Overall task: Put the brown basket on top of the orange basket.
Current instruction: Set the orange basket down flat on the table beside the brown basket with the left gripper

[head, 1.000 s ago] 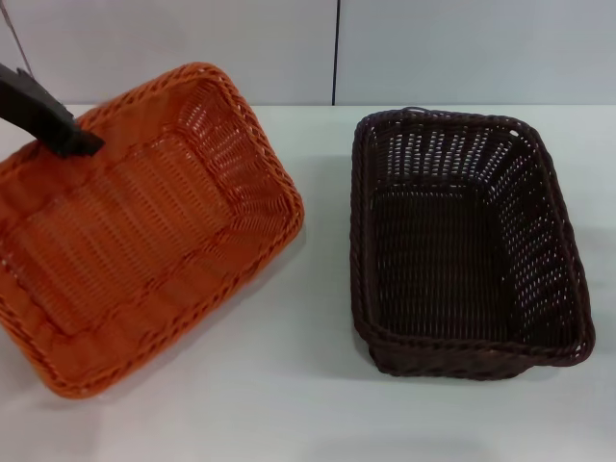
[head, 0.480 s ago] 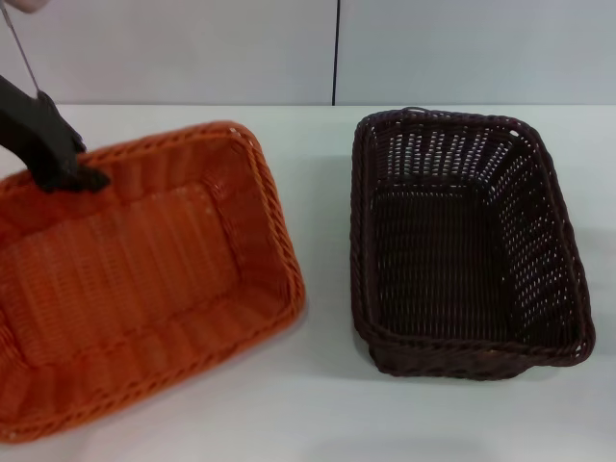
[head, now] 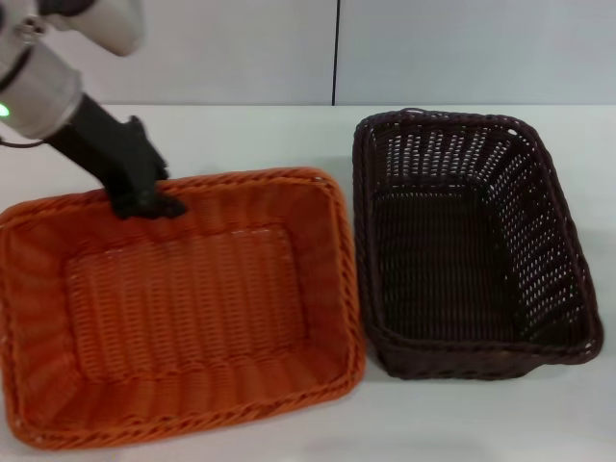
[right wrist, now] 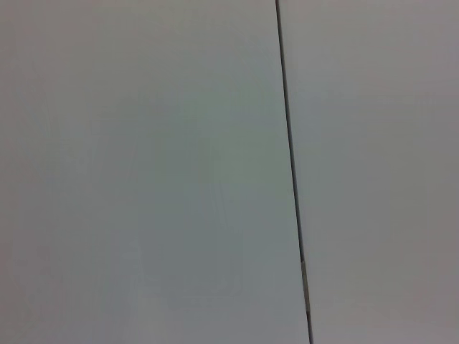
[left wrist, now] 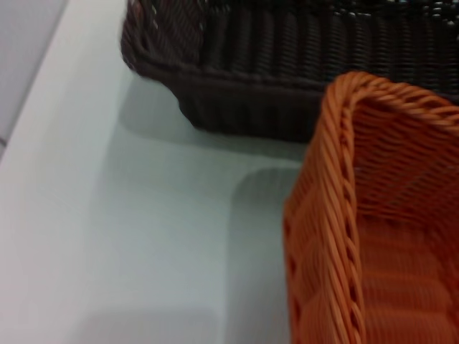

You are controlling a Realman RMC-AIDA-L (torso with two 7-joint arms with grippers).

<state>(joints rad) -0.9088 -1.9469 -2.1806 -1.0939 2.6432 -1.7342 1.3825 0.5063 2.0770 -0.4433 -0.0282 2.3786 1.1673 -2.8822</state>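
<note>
While my left gripper [head: 144, 204] is closed on the far rim of the orange basket [head: 183, 308], the brown basket [head: 462, 241] lies just beside it to my right on the desk [head: 289, 135], long axis running away from me, nearer my unseen right arm.

This looks like a lab or test bench rather than a home. A plain white table [head: 318, 144] runs up to a bare pale wall [head: 462, 48] made of flat panels, with one thin dark seam [head: 335, 53] between them at the far side. The only things set out are two woven baskets, orange [head: 183, 308] on the left and brown [head: 462, 241] on the right, with a robot arm [head: 58, 96] reaching in from the far left.
</note>
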